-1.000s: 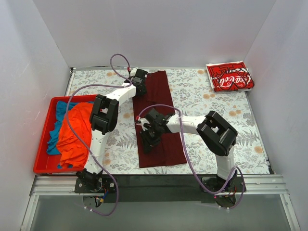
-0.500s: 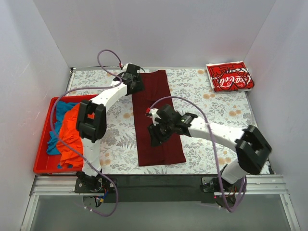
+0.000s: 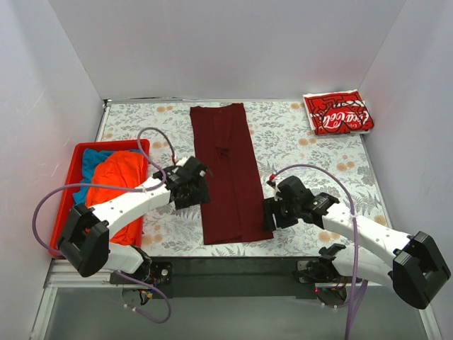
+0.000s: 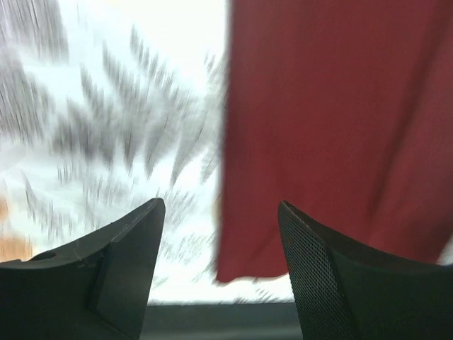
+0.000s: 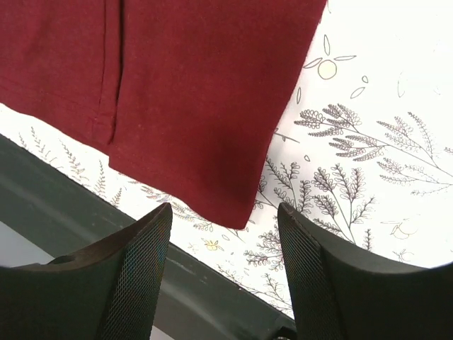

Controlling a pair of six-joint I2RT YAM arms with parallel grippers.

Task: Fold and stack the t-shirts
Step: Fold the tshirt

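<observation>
On the left of the surface (image 3: 304,156), the red bin (image 3: 106,145) holds the orange shirt (image 3: 117,173) and blue shirt (image 3: 90,159). My left tool (image 4: 221,209) hangs released and empty just beside the left edge of the maroon shirt (image 3: 226,170), a long strip down the middle. My right tool (image 5: 225,212), likewise released, hovers at its near right corner, and the folded Coca-Cola shirt (image 3: 337,112) sits far back right. If either tool pinches only the top layer, the strip could peel open or skew.
</observation>
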